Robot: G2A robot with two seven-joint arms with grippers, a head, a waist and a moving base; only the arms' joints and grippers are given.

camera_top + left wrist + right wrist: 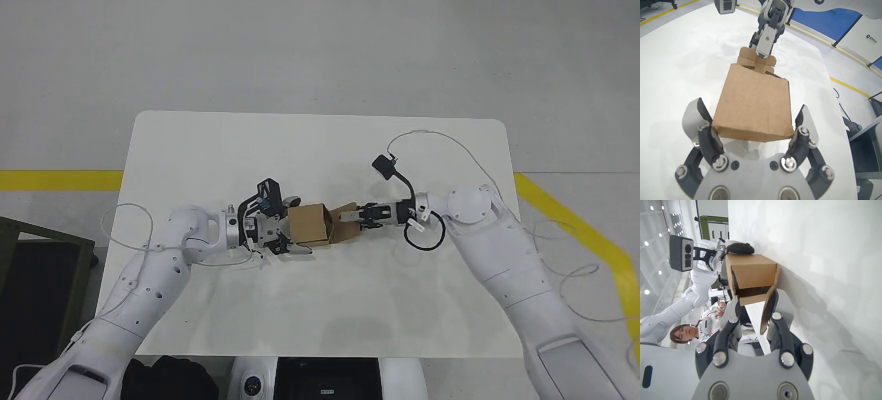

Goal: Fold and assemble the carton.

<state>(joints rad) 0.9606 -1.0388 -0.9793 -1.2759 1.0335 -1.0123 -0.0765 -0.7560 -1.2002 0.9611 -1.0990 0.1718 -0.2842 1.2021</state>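
The brown corrugated carton is held on its side over the middle of the white table, between the two grippers, with its closed body toward the left arm and its open, flapped end toward the right arm. The left gripper is clamped across the closed end, its dark pads pressing on the two opposite side walls near the corners. The right gripper stands at the open end with its fingers spread apart and one loose flap between them. The flap leans on one finger while the other finger is clear of it, so nothing is pinched there. Whether the carton's lower wall rests on the table or hangs just above it cannot be told. The carton looks empty and light, stiff across its panels but ready to bend along its creases. Its torn, rough edges suggest that the board will crush or rip under a hard squeeze. The side walls near the corners, where the left gripper holds, seem the firmest place to steady it. A flap is probably best pushed flat-on near its free edge and turned about its crease, not pinched in mid panel, where it would likely buckle.
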